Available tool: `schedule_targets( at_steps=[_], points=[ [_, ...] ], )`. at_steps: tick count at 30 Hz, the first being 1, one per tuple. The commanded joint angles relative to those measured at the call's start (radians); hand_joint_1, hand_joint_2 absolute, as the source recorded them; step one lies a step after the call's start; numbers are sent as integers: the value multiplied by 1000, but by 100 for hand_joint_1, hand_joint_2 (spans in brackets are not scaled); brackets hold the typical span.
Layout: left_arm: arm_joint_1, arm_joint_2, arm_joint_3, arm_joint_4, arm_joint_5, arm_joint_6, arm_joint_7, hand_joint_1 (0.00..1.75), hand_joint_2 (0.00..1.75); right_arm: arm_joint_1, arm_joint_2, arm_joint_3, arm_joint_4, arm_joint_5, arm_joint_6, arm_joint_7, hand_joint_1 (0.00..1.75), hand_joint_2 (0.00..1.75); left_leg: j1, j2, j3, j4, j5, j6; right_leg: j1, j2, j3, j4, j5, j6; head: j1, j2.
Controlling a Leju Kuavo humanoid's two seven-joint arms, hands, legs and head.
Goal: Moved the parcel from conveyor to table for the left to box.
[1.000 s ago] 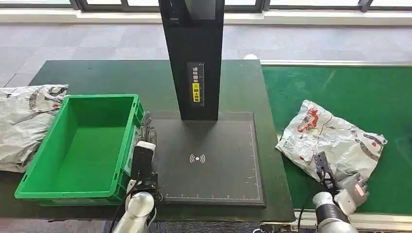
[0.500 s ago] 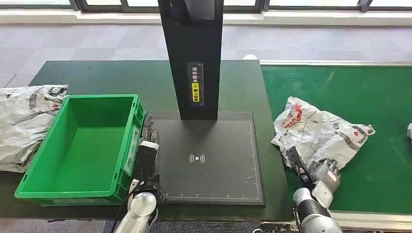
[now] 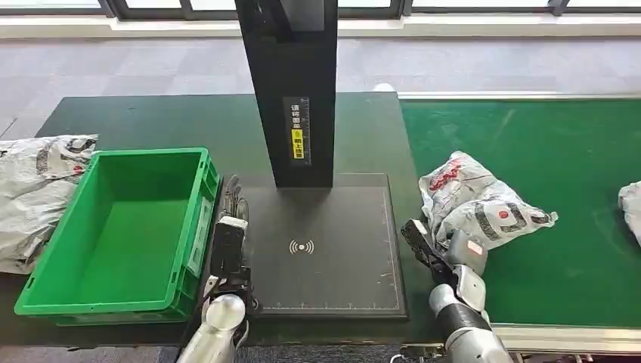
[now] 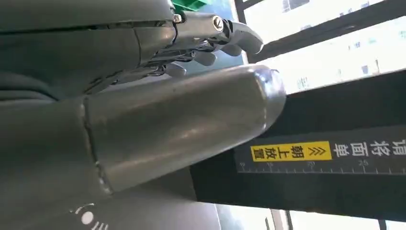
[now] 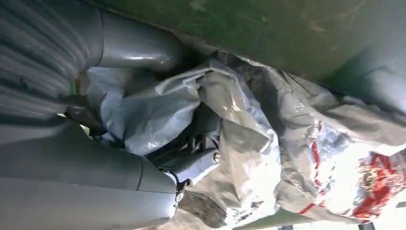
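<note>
A crumpled grey plastic parcel (image 3: 476,203) with red print lies at the left edge of the green conveyor (image 3: 559,159), partly over the seam with the dark table (image 3: 151,121). My right hand (image 3: 446,253) grips its near corner; in the right wrist view the fingers (image 5: 191,165) dig into the bunched parcel (image 5: 268,158). My left hand (image 3: 229,242) hovers above the left edge of the black scanner pad (image 3: 332,249) beside the green box (image 3: 121,227), fingers extended and holding nothing. The left wrist view shows its thumb (image 4: 182,120) and fingertips (image 4: 230,38) apart.
A black scanner post (image 3: 291,91) stands behind the pad. A second grey parcel (image 3: 34,189) lies left of the green box. Another parcel's edge (image 3: 631,204) shows at the conveyor's far right.
My right hand has dragged the parcel leftward along the conveyor to the table seam, bunching it. A new parcel came into view at the far right. The left hand stayed put.
</note>
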Motion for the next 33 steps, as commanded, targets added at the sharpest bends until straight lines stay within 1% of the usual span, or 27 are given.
schedule_targets(
  at_steps=[1,5,6,12,14,15,17,18,20,21,22,23,24,25,26,27,28,30,31,32,33],
  points=[
    [-44,18,8,81,8,-3,-1,0,0,-9,44,99,58,-1,13,0,175,175,2,4,4,-2,-1,-1,2,2,1,-1,0,-2,0,0],
    [-44,18,8,81,8,-3,-1,0,0,-9,44,99,58,-1,13,0,175,175,3,2,8,-7,0,-2,4,-1,5,-3,-1,-5,0,0],
    [-44,18,8,81,8,-3,-1,0,0,-9,44,99,58,-1,13,0,175,175,5,5,5,-3,-2,-5,5,4,1,0,-1,-5,0,0],
    [-46,17,7,80,9,-3,-2,0,0,-10,43,107,59,4,18,2,175,175,8,7,6,-4,-2,-8,8,7,1,0,0,-8,0,0],
    [-47,16,3,67,16,3,-35,0,0,-4,48,154,63,29,30,25,175,175,8,7,7,-4,-1,-9,8,6,1,0,0,-8,0,0],
    [-36,13,0,35,42,-8,-89,0,0,-1,50,188,67,29,33,39,175,175,8,8,6,-4,-1,-10,8,8,0,1,0,-8,0,0],
    [-22,13,-4,-13,84,-30,-130,0,0,1,52,225,73,30,37,56,175,175,9,7,7,-4,-1,-9,9,7,1,0,0,-8,0,0],
    [-10,23,-10,-52,106,-38,-130,0,0,1,55,244,73,23,15,60,175,175,9,8,6,-3,-2,-10,8,8,0,2,-1,-8,0,0],
    [-4,31,-8,-65,115,-40,-128,0,0,4,57,254,64,14,-19,58,175,175,9,9,7,-4,-2,-10,9,8,0,1,-1,-8,0,0],
    [-1,33,-8,-61,116,-41,-127,0,0,7,57,254,56,7,-39,52,175,175,10,11,7,-4,-2,-11,9,11,0,1,0,-8,0,0],
    [4,37,-7,-52,122,-44,-134,0,0,14,59,251,34,-29,-106,19,175,175,9,11,8,-5,-2,-11,9,11,1,1,0,-8,0,0],
    [7,38,-8,-43,126,-46,-146,0,0,19,59,248,13,-53,-140,-4,175,175,9,12,8,-5,-2,-11,9,11,1,1,0,-9,0,0],
    [7,36,-8,-37,130,-47,-157,0,0,26,63,237,-18,-103,-191,-54,175,175,9,12,7,-4,-3,-12,9,13,0,2,0,-9,0,0],
    [6,35,-8,-33,133,-48,-164,0,0,32,62,238,-43,-135,-198,-82,175,175,9,12,8,-6,-3,-12,9,12,1,1,0,-9,0,0],
    [6,33,-8,-34,137,-47,-171,0,0,47,63,243,-98,-222,-209,-144,175,175,9,12,8,-6,-3,-12,9,11,2,1,0,-9,0,0],
    [7,32,-7,-36,140,-45,-175,0,0,56,64,248,-131,-266,-206,-174,175,175,9,13,7,-5,-3,-12,8,13,0,2,-1,-10,0,0],
    [7,32,-7,-36,140,-45,-175,0,0,54,61,249,-132,-266,-205,-174,175,175,9,11,6,-6,-3,-12,9,11,0,2,-1,-10,0,0],
    [7,32,-7,-37,140,-45,-175,0,0,52,60,250,-134,-265,-203,-174,175,175,10,9,9,-6,-2,-12,9,9,0,1,-2,-11,0,0],
    [50,16,26,-133,179,15,-297,0,0,124,102,240,-348,-524,-92,-424,175,175,9,6,9,-7,-1,-12,9,6,1,1,-2,-11,0,0],
    [85,41,1,-218,144,54,-297,0,0,188,99,304,-513,-717,-25,-532,175,175,9,4,7,-6,-1,-12,9,4,0,2,-2,-11,0,0],
    [113,53,-12,-306,109,119,-297,0,0,239,96,351,-647,-749,35,-483,175,175,9,4,6,-5,-1,-13,9,2,-1,3,-3,-11,0,0]
  ],
)
